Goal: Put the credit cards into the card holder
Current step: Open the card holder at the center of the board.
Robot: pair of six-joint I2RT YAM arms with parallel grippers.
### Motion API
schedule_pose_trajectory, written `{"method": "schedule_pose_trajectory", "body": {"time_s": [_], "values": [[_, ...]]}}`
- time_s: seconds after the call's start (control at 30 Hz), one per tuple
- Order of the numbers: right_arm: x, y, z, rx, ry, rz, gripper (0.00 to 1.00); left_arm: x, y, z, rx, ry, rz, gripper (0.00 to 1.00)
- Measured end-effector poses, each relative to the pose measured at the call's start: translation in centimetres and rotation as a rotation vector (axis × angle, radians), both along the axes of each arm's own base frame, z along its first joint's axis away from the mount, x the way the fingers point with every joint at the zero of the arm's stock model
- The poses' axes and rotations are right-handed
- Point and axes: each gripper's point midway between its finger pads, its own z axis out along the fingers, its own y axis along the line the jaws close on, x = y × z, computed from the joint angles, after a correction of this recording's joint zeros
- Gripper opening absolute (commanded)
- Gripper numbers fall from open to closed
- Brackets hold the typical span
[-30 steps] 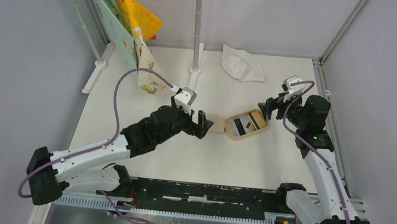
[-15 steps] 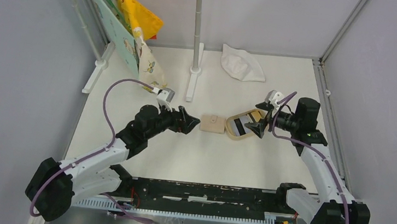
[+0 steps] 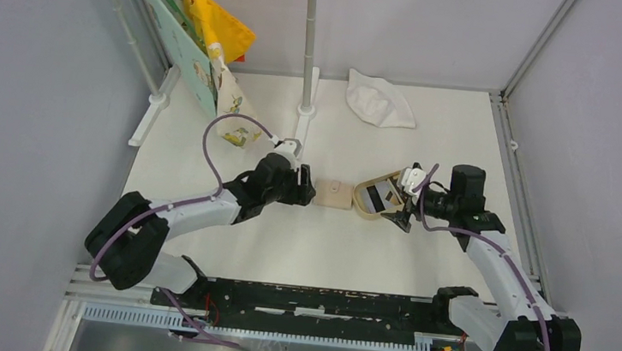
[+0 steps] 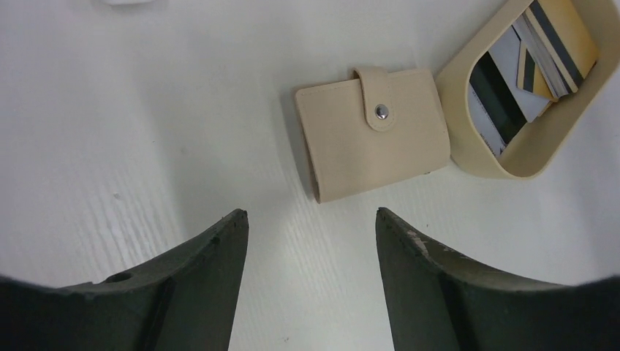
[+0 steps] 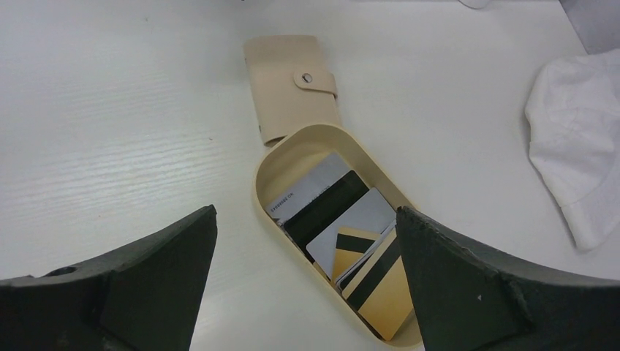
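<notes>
**Holder snapped shut, cards waiting in the tray**

The beige card holder [image 4: 373, 131] lies flat on the bench [image 4: 146, 110], closed, with one corner just beside the end of the tan oval tray [image 5: 257, 190], perhaps touching it. The credit cards [image 5: 329, 212] lie overlapped inside the tray.

The left claw [image 4: 308, 219] sits low on the far side of the holder from the tray, jaws apart and gripping nothing. The right claw [image 5: 305, 212] hangs over the tray, spread wide and empty.

The holder probably has to be opened first. One claw should pin its body while the other lifts the snap tab [image 4: 379, 111], pulling away from the tray so the tray isn't shoved.

Count: one holder, one tray, two claws and one white cloth [image 5: 577, 153] well apart from the tray. At least five cards show, but the overlap hides the exact number.
</notes>
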Motion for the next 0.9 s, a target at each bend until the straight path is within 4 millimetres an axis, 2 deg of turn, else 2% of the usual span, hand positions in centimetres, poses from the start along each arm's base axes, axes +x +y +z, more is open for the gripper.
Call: {"method": "schedule_pose_trajectory", "body": {"time_s": [0.17, 0.3, 0.37, 0.57, 0.9], "values": [[0.6, -0.1, -0.6, -0.062, 0.000, -0.018, 0.95, 0.7, -1.7, -1.4, 0.091, 0.019, 0.010, 0.63], [1.0, 0.2, -1.2, -0.103, 0.014, -0.023, 0.94, 1.3, -1.6, -2.8, 0.136, 0.033, 0.035, 0.45], [0.9, 0.3, -1.6, -0.115, 0.025, -0.023, 0.94, 1.3, -1.7, -3.5, 0.152, 0.051, 0.034, 0.42], [0.9, 0.4, -1.9, -0.129, 0.028, -0.024, 0.94, 1.9, -3.0, -5.3, 0.171, 0.099, 0.007, 0.40], [0.6, 0.8, -1.9, -0.130, 0.026, -0.010, 0.94, 2.0, -3.5, -5.7, 0.151, 0.120, -0.014, 0.42]]}}
